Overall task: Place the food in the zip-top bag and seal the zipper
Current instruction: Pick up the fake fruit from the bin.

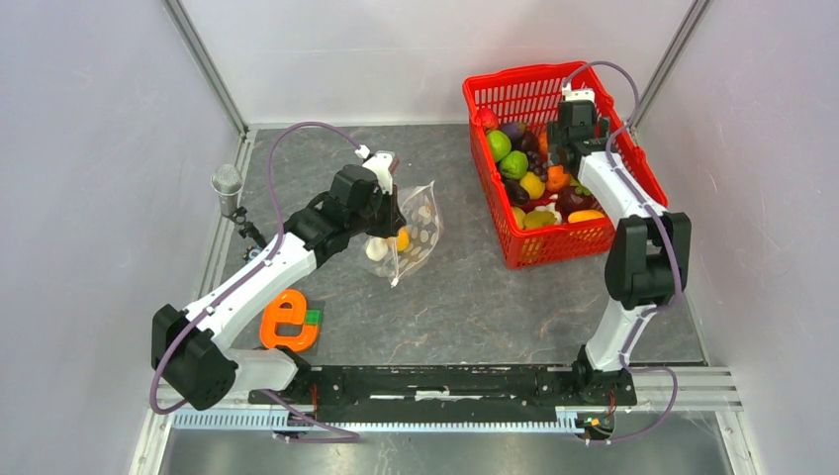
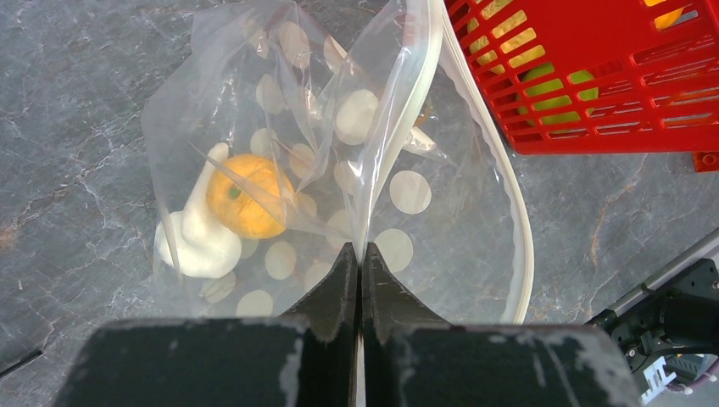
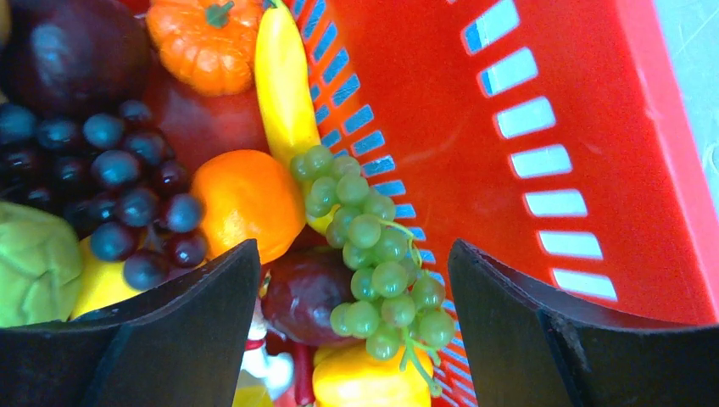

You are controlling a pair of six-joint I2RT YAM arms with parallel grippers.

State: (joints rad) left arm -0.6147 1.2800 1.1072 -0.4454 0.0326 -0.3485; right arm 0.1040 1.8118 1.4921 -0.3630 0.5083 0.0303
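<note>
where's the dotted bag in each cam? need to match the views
Top external: bag sits left of centre, left of the red basket.
Left wrist: bag fills the upper middle, one edge pinched in the shut left claw.
Right wrist: not in it.
Shared landmark: the red basket, at the top right corner in the left wrist view and its wall across the right wrist view.

Left gripper (image 2: 358,253) pinched shut, right gripper (image 3: 352,259) spread wide, seemingly angled downward

No legible text or labels
</note>
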